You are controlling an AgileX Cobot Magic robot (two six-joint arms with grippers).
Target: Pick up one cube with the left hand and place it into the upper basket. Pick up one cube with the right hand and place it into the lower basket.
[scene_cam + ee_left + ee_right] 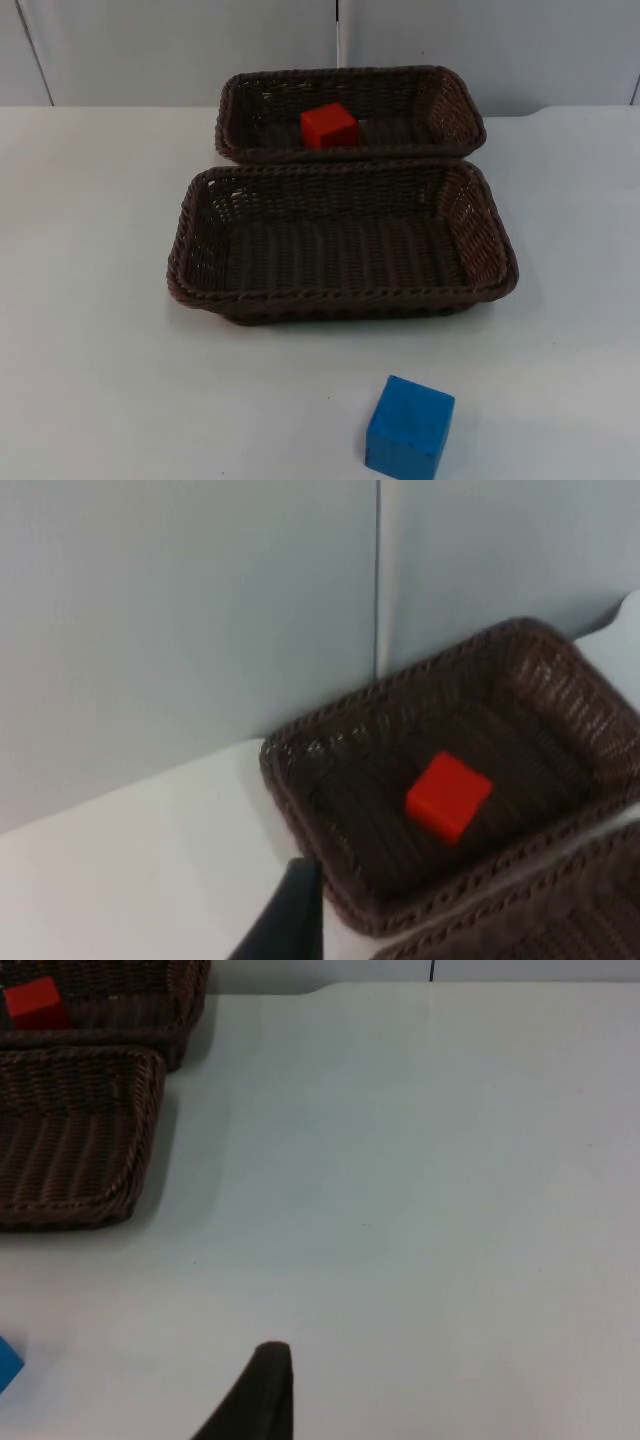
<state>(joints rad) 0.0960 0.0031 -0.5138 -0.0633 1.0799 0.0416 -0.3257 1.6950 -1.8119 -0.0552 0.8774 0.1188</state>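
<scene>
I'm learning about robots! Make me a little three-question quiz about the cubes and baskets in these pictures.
1. True or false: the red cube lies inside the upper basket.
2. Where is the blue cube? A) in the lower basket B) on the white table, in front of the lower basket C) in the upper basket
3. Fill in: the lower basket holds ____ cubes.

Key
1. True. The left wrist view looks down on the red cube in that basket.
2. B. It sits on the table, apart from the basket.
3. No cubes, so the right hand's step is not yet done.
</scene>
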